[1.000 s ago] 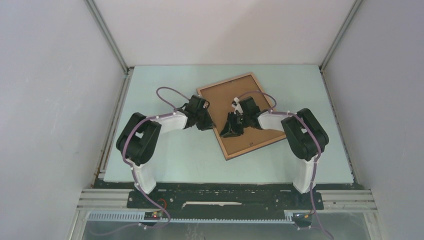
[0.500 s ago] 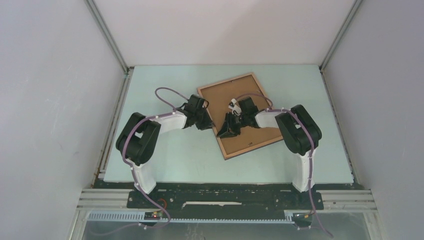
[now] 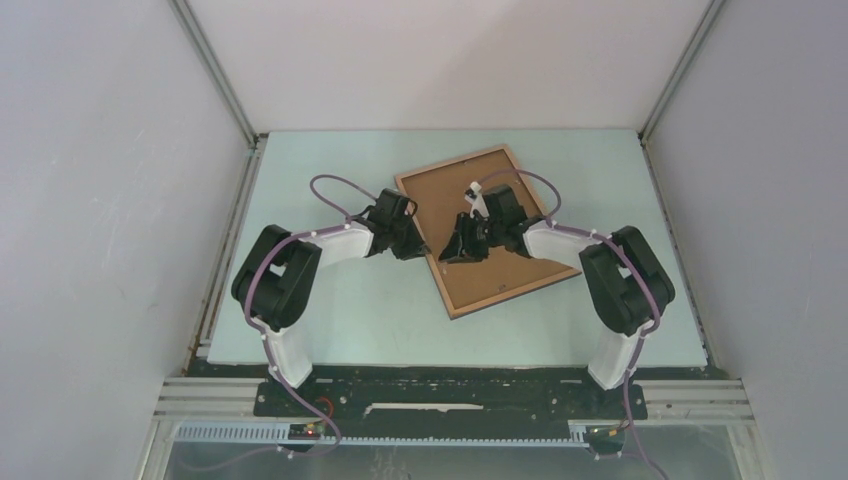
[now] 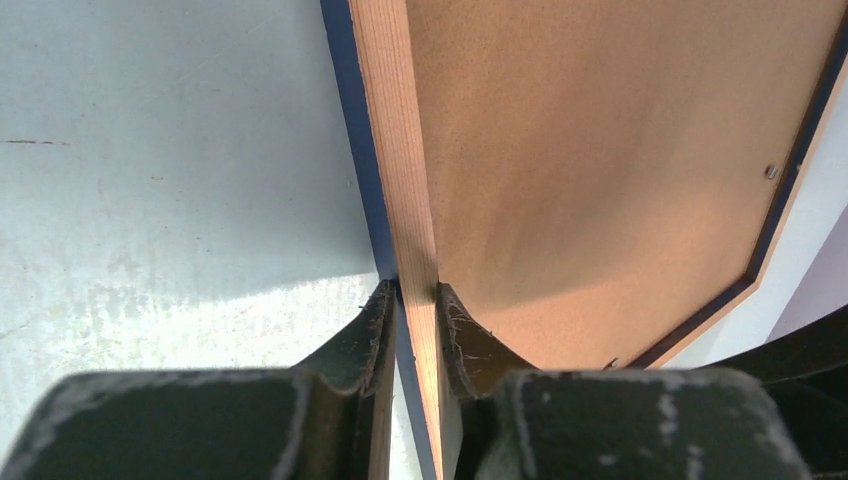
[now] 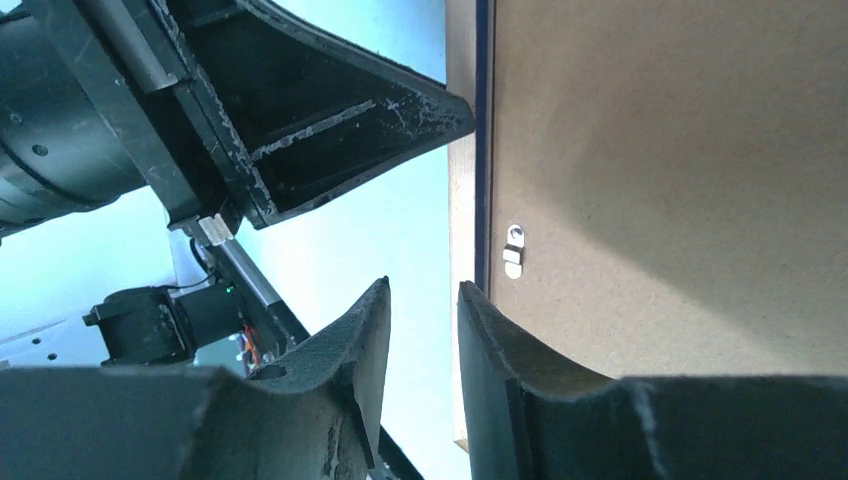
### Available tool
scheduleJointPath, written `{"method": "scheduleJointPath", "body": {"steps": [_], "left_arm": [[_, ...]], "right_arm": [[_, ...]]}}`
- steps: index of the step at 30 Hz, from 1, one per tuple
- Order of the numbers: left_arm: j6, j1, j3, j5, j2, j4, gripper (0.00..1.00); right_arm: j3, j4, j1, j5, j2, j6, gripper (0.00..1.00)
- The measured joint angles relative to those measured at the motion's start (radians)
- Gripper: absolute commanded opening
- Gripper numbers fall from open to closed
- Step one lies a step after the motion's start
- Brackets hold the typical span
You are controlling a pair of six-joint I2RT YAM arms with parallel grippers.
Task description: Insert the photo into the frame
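My L pincer [image 4: 412, 292] clamped on frame [image 4: 400, 140] edge, backing board [image 4: 600, 170] up; R pincer [image 5: 423, 300] narrow gap, holds nothing, over same edge.

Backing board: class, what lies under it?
Nothing beneath it shows. The brown backing board sits inside the frame and covers everything below; whether the photo lies under it cannot be seen.

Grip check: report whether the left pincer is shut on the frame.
Shut: the left pincer clamps the frame by its wooden edge, one finger each side.
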Motion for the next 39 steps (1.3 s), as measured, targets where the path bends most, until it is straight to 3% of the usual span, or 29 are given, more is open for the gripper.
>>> {"method": "scheduleJointPath", "body": {"steps": [16,39], "left_arm": [[-0.001,0.003,-0.003,0.018,-0.002,0.005,0.0],[-0.042,0.007,-0.04,0.032,-0.012,0.056,0.0]], "right_arm": [[0.042,-0.062,-0.008,-0.002,0.1,-0.018,0.4],[0.093,-0.044,-0.04,-0.163,0.187,0.008,0.39]]}}
